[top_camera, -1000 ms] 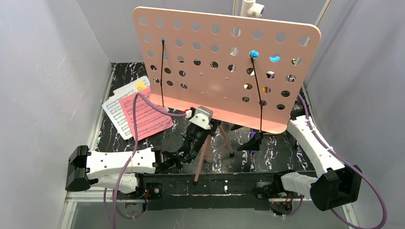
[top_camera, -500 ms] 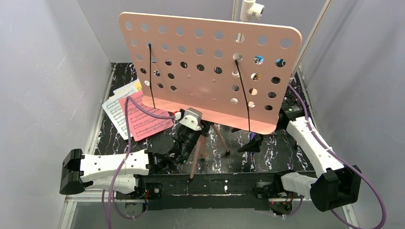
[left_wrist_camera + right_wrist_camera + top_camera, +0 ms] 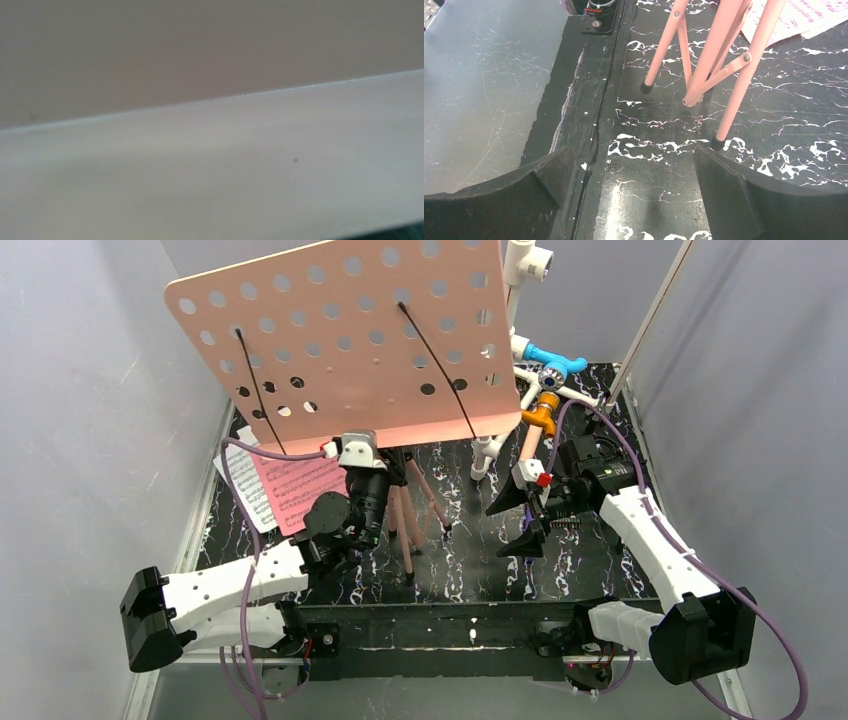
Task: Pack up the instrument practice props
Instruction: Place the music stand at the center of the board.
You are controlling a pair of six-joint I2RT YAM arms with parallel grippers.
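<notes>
Though centred before — holder [image 3: 370,390] leftward, tilted

A blurred sheet-music holder [image 3: 210,50] fills the left wrist view.

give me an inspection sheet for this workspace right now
surface: black marbled mat
job's things: pink music stand tilted, legs on the mat; music pages and pink sheet lying flat at left
clutter: white pipe frame with blue and orange fittings, back right
grippers: left gripper at the stand's stem, fingers hidden; right gripper open, empty
cables: purple cables along both arms
surroundings: grey walls on three sides
</notes>
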